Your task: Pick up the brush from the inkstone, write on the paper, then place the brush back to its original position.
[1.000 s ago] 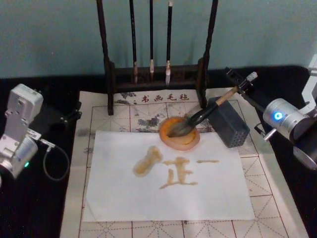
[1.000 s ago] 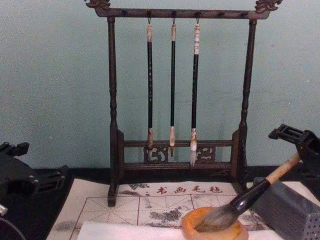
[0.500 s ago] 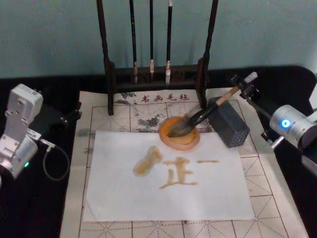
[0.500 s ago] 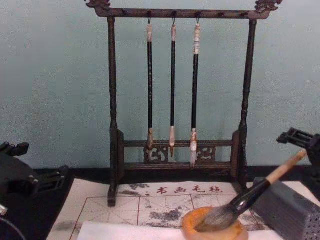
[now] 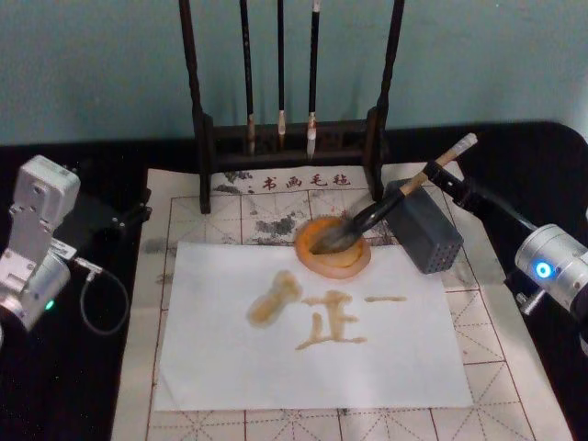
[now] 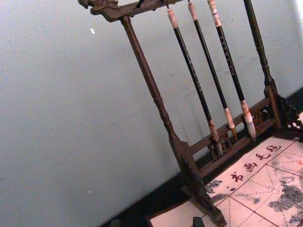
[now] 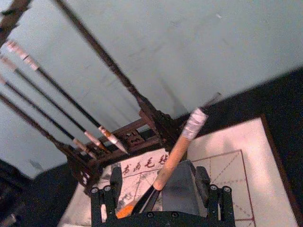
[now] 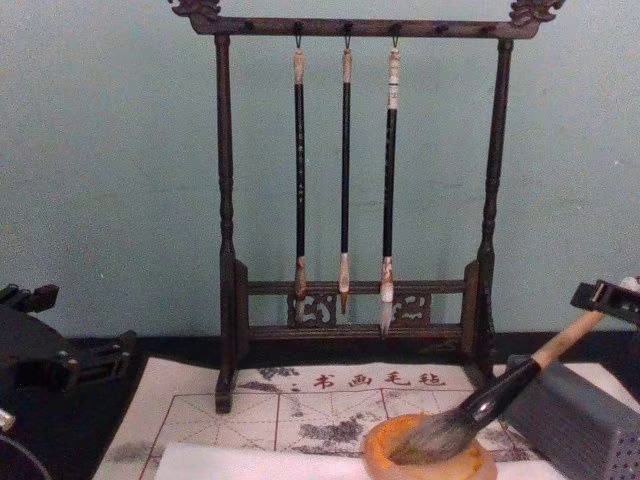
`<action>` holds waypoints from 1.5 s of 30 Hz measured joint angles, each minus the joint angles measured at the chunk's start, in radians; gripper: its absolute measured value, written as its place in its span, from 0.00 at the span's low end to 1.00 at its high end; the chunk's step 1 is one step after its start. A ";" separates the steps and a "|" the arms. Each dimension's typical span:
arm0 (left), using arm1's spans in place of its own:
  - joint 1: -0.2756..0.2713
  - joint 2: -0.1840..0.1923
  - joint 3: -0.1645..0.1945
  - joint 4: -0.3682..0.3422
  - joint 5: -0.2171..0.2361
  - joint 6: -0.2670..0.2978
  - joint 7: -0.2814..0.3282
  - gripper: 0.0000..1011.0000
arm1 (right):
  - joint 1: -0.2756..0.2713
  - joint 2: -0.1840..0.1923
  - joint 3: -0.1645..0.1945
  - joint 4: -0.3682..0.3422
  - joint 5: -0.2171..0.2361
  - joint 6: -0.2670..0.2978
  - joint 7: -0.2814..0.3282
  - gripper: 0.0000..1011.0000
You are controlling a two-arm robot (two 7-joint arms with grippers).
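The brush (image 5: pixel 367 216) lies with its bushy head in the round orange-rimmed inkstone (image 5: pixel 333 265). Its pale handle leans up to the right over a grey ribbed block (image 5: pixel 427 234). My right gripper (image 5: pixel 457 188) hovers open by the middle of the handle, not touching it. In the right wrist view the brush (image 7: pixel 177 151) rises beyond the spread right gripper (image 7: pixel 158 193). The white paper (image 5: pixel 276 367) lies in front of the inkstone and bears tan strokes. My left gripper (image 5: pixel 115 218) is parked at the far left, open and holding nothing.
A dark wooden rack (image 5: pixel 285 138) with three thin black-handled brushes stands behind the inkstone. A beige gridded mat (image 5: pixel 184 211) lies under the paper. In the chest view the brush (image 8: pixel 500 395) slants from the inkstone (image 8: pixel 380 455) toward the right gripper (image 8: pixel 610 297).
My right gripper has drawn back to the right and toward me. The brush stays resting in the inkstone. The left arm has not moved.
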 joint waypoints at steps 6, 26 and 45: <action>0.000 0.000 0.000 0.000 0.000 0.000 0.000 0.99 | -0.008 0.031 -0.042 -0.028 -0.168 -0.056 -0.015 0.99; 0.000 0.000 0.000 0.000 0.000 0.000 0.000 0.99 | 0.016 0.068 -0.121 -0.020 -0.473 -0.069 -0.057 0.99; 0.000 0.000 0.000 0.000 0.000 0.000 0.000 0.99 | 0.016 0.067 -0.120 -0.021 -0.466 -0.069 -0.055 0.99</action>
